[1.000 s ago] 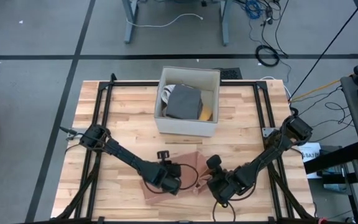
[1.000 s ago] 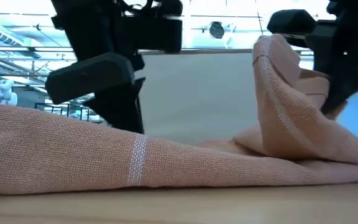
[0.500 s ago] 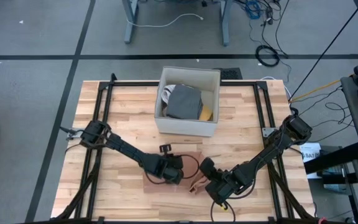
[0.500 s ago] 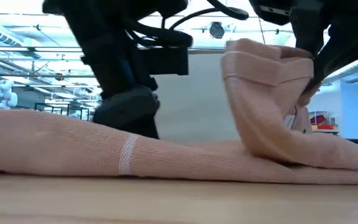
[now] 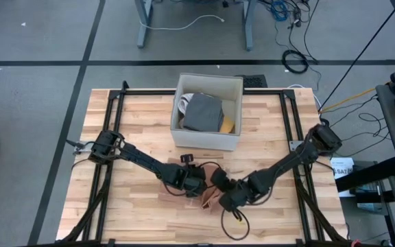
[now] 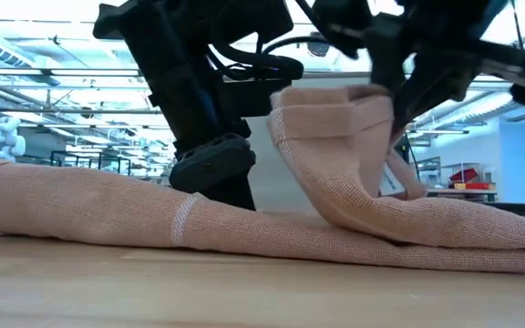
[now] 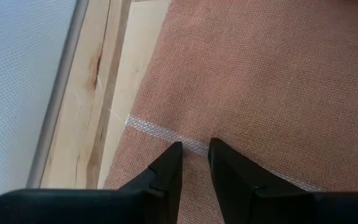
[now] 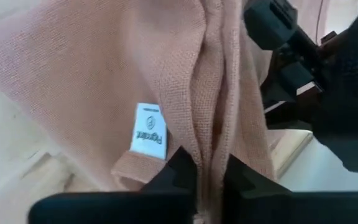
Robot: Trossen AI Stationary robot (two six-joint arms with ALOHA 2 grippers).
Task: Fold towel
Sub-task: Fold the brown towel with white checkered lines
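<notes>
Right fingers [image 8: 185,165] pinch the towel [image 8: 104,74]; left fingers [image 7: 169,165], slightly parted, press it.

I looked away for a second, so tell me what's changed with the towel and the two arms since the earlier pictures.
The right gripper, shut on a bunched edge of the towel, has carried that raised fold across toward the left arm. The left gripper has shifted toward the table's middle, its narrowly parted fingers pressing the flat part of the towel. The box and its contents haven't moved, and the towel's lower layer still lies on the table.
</notes>
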